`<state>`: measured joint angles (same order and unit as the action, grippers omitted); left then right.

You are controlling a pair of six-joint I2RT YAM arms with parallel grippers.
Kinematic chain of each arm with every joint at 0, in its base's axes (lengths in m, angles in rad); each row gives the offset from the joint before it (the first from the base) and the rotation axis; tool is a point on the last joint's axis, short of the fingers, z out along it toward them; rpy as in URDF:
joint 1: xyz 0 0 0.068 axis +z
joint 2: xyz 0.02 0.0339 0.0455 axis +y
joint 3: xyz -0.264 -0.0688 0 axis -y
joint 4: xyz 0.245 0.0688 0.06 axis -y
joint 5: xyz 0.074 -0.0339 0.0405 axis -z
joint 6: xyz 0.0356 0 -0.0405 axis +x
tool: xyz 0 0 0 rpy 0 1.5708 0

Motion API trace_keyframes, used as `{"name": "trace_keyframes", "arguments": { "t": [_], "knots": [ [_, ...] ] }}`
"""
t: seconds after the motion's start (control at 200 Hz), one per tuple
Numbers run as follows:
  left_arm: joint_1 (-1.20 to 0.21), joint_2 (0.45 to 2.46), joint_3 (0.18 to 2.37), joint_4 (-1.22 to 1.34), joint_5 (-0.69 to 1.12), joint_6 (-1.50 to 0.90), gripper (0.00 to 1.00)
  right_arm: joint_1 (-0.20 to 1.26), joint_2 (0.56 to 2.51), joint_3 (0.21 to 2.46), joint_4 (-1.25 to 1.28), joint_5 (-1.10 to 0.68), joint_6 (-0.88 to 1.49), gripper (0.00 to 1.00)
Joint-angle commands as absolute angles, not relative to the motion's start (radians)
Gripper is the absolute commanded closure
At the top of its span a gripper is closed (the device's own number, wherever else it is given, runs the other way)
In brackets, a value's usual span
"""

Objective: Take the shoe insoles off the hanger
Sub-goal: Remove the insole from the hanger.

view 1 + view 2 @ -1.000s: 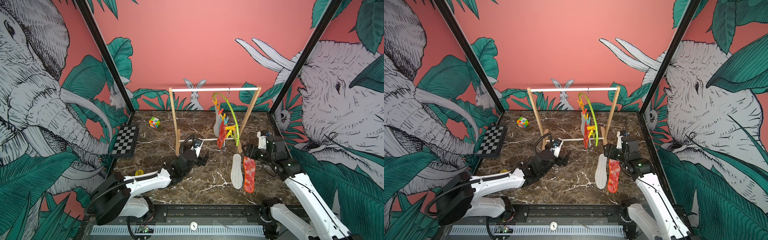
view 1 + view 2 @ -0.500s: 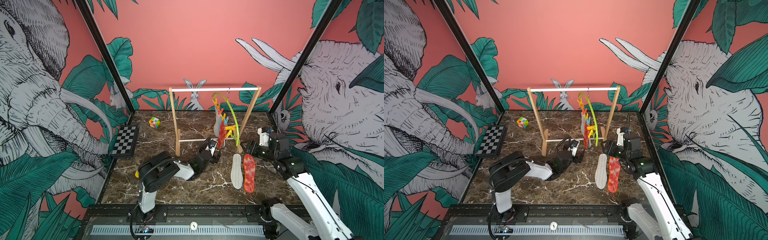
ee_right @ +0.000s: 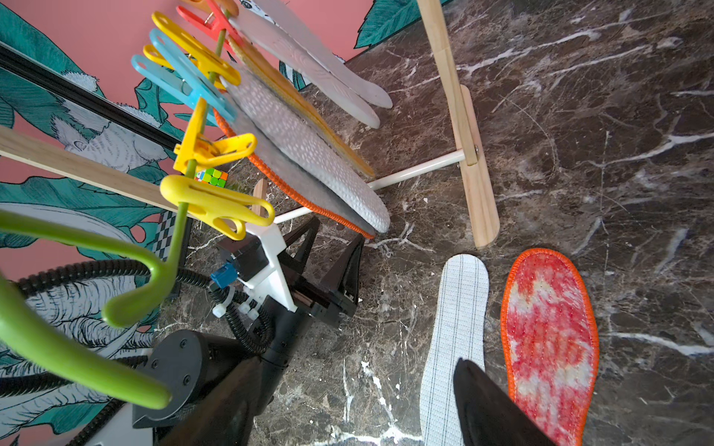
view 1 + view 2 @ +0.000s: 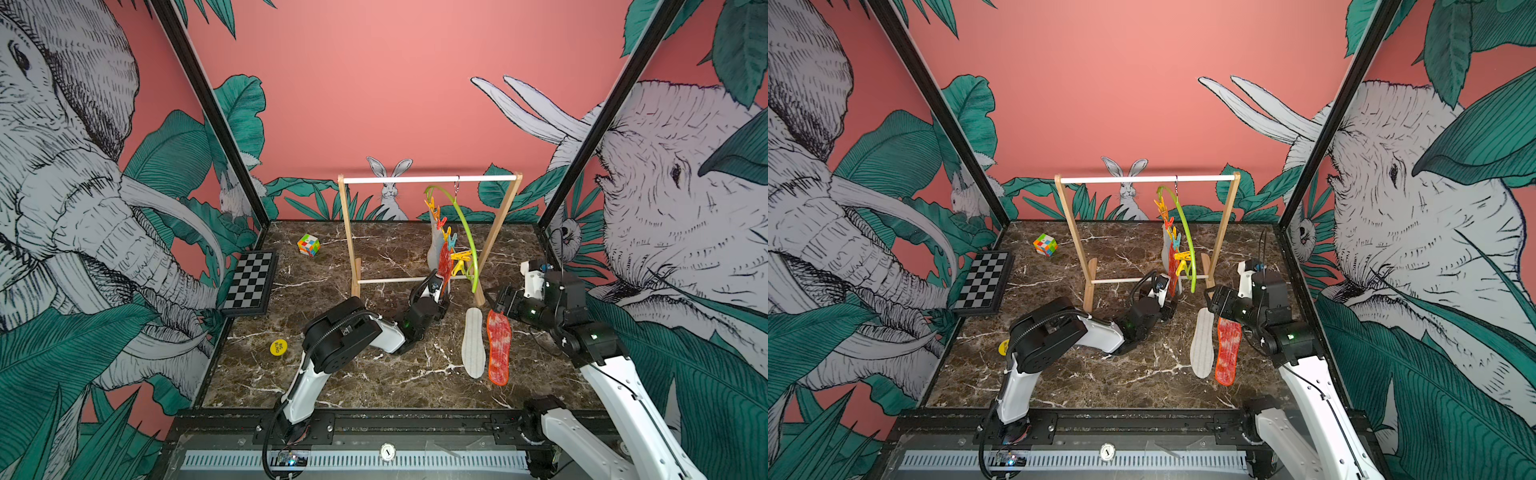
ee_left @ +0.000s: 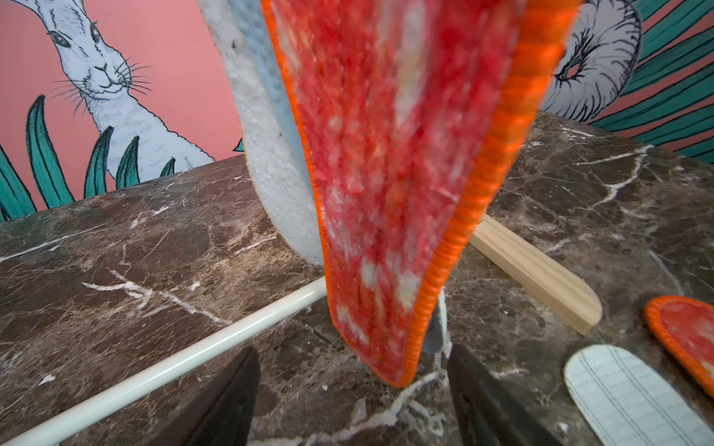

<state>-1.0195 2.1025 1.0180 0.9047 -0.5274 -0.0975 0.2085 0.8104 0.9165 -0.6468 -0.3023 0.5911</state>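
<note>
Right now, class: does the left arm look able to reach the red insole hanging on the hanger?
Probably yes. The left gripper sits open just under the red insole's lower tip, with nothing between them. A pale insole hangs close beyond it.

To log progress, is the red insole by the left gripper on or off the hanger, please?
On: the red insole dangles upright beneath the green hanger.

Two lie flat on the marble table (image 4: pixel 374 382): one white insole (image 4: pixel 473 345), one mottled red insole (image 4: pixel 498 353). Five hanging insoles (image 3: pixel 309 154) crowd the single green hanger (image 4: pixel 465 226). Also one wooden rack (image 4: pixel 347 232), one colour cube (image 4: pixel 308 244), one chessboard (image 4: pixel 250 283), one yellow disc (image 4: pixel 278 347). The clips (image 3: pixel 216 204) are too bunched to count.
</note>
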Motion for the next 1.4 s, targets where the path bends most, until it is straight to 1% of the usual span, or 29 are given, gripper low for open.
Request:
{"name": "trace_keyframes", "arguments": {
  "t": [0.0, 0.565, 0.64, 0.86, 1.02, 1.19, 1.395],
  "knots": [
    [-1.022, 2.113, 1.059, 0.867, -0.573, -0.099, 0.21, 0.203, 0.804, 0.943, -0.640, -0.324, 0.580, 0.21],
    [-1.022, 2.211, 1.157, 0.789, -0.662, -0.149, 0.23, 0.180, 0.815, 0.957, -0.652, -0.358, 0.574, 0.19],
    [-1.022, 2.230, 1.175, 0.783, -0.669, -0.162, 0.24, 0.177, 0.818, 0.959, -0.653, -0.366, 0.575, 0.20],
    [-1.022, 2.254, 1.207, 0.783, -0.695, -0.190, 0.31, 0.173, 0.809, 0.952, -0.655, -0.386, 0.584, 0.19],
    [-1.016, 2.228, 1.172, 0.806, -0.731, -0.193, 0.43, 0.171, 0.812, 0.944, -0.645, -0.399, 0.599, 0.19],
    [-1.003, 2.178, 1.110, 0.834, -0.734, -0.177, 0.63, 0.170, 0.814, 0.922, -0.608, -0.412, 0.631, 0.19],
    [-0.995, 2.115, 1.029, 0.872, -0.753, -0.171, 0.81, 0.167, 0.846, 0.904, -0.557, -0.442, 0.680, 0.20]
  ]
}}
